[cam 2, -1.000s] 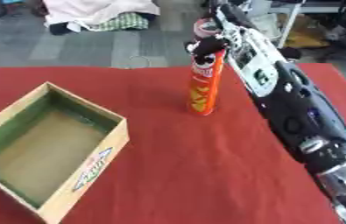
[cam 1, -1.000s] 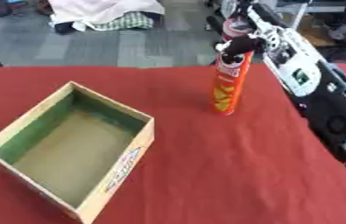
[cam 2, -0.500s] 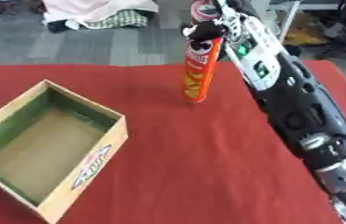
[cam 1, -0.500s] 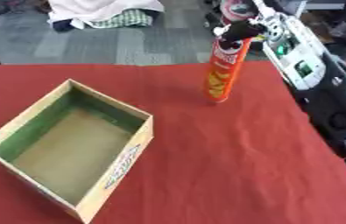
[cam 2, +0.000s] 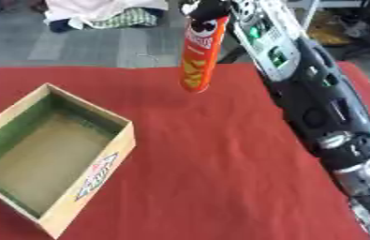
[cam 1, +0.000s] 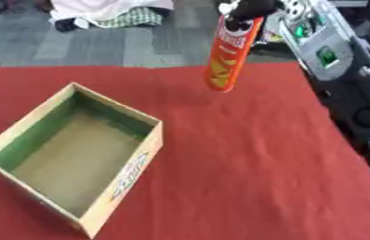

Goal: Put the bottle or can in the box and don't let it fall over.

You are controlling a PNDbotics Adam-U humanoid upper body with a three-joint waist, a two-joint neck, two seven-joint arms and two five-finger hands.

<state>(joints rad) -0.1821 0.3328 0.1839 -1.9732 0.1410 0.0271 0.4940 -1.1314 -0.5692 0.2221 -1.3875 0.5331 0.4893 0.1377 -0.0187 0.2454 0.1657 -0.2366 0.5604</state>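
1. Your right hand has its fingers clamped round the top of the crisp can, at the upper edge of both eye views.
2. The tall red-orange can hangs in the air, clear of the red surface, with its lower end tilted slightly toward your left.
3. The can is over the far part of the surface, beyond and to the right of the cardboard box, well apart from it.
4. The box sits open-topped on the near left of the surface, green on its inner walls, with a printed logo on its near right side.
5. Your right arm runs down the right side of the views.
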